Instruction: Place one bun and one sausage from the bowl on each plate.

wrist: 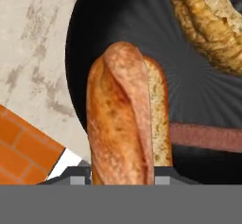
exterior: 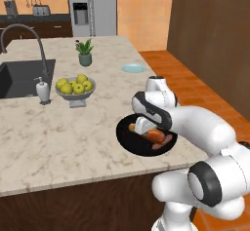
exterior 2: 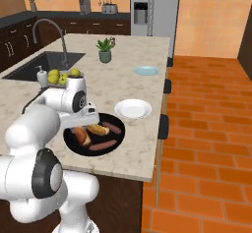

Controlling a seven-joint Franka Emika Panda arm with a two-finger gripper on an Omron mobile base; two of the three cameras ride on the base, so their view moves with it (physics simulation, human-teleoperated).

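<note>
Now | end effector [wrist: 122,178] | clamped on orange-brown bun [wrist: 120,119] | inside black bowl [wrist: 94,24]

A pale marble island counter [exterior: 58,142] with dark wood sides stands on an orange brick floor [exterior 2: 206,129]. A black sink [exterior: 19,76] sits far left; a steel refrigerator [exterior 2: 150,6] stands against the orange far wall [exterior 2: 216,11].

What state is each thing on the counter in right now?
Orange bun: in the bowl, between the jaws, gripped.
Tan bun: lying in the bowl.
Sausages: both in the bowl.
Bowl: still full.
White plate: empty.
Blue plate: empty.
</note>
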